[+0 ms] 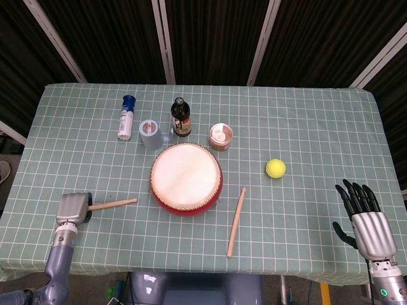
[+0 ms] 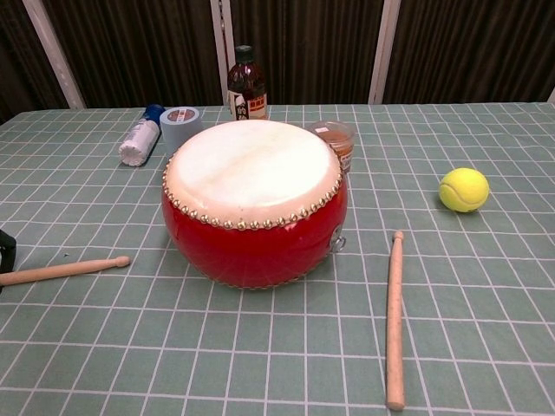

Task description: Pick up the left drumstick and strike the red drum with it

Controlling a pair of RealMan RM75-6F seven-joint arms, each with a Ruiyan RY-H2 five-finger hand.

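The red drum (image 1: pixel 186 178) with its pale skin stands mid-table, also large in the chest view as the drum (image 2: pixel 254 204). The left drumstick (image 1: pixel 113 204) lies flat on the cloth left of the drum, tip toward it; the chest view shows the same stick (image 2: pixel 65 269). My left hand (image 1: pixel 72 208) is down at the stick's butt end, back upward. In the chest view only a dark fingertip (image 2: pixel 5 249) shows at the frame's left edge, at the stick and closing around it. My right hand (image 1: pixel 365 220) hovers at the right front corner, fingers spread, holding nothing.
A second drumstick (image 1: pixel 236 221) lies right of the drum, and a tennis ball (image 1: pixel 275 168) beyond it. Behind the drum stand a white bottle (image 1: pixel 126 118), a grey mug (image 1: pixel 150 133), a dark bottle (image 1: pixel 181 118) and a small jar (image 1: pixel 220 136).
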